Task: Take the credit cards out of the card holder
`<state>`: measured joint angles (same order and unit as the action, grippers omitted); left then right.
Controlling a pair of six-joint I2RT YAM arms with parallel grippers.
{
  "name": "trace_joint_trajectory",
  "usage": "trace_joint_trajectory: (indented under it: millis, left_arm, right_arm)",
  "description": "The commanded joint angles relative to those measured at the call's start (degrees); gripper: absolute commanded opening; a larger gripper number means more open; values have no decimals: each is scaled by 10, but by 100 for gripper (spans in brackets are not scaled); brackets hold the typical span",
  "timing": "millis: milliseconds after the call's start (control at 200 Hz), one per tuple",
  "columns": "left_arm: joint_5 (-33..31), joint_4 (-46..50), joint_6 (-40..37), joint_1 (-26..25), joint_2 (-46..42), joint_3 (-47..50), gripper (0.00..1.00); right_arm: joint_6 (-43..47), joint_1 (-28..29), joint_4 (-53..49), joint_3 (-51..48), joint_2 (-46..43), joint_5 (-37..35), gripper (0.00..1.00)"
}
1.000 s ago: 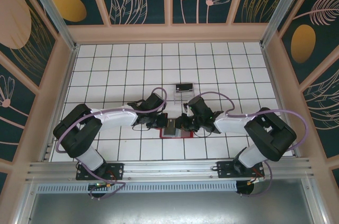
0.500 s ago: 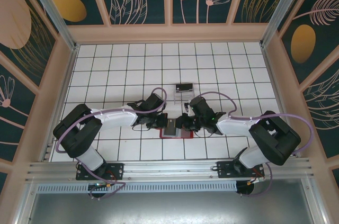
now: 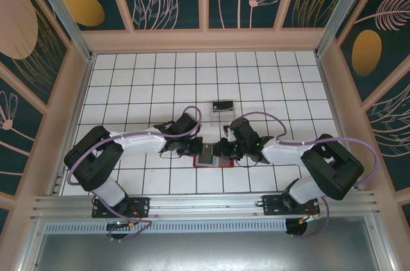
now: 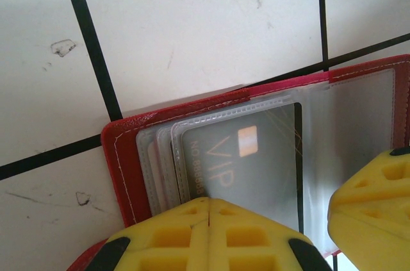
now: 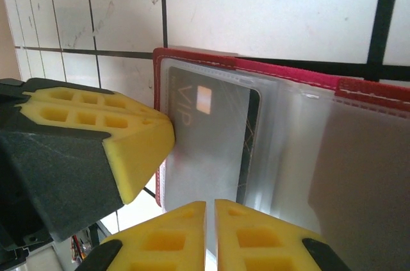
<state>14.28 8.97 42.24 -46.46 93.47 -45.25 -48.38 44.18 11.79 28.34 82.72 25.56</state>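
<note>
Reaching inward from the near table edge, both arms meet over the red card holder (image 3: 213,157), which lies open on the white tiled table (image 3: 147,79). The left gripper (image 4: 209,220) is clamped tight on the edge of its clear sleeves. The right gripper (image 5: 210,232) is still part open at the sleeves opposite. A dark VIP credit card (image 4: 256,162) sits sleeved inside. Farther back stands a small clear box (image 3: 223,106).

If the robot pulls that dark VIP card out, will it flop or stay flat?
Probably stays flat: the card looks straight-edged and rigid inside its sleeve. It may slide out easily, since the clear plastic looks smooth and shiny.
</note>
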Motion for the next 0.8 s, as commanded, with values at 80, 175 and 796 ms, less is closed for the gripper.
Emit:
trace_joint_trajectory:
  millis: [80,175,796]
  left_arm:
    - [-36,52,5,0,23,29,7]
    - [-35,56,3,0,25,25,6]
    - [-17,40,5,0,29,31,7]
  right_arm:
    - [12,-7,-27,-10,-19,-13,11]
    - [16,-13,-34,-20,-33,-17,9]
    - [6,-23,28,-18,-1,36,21]
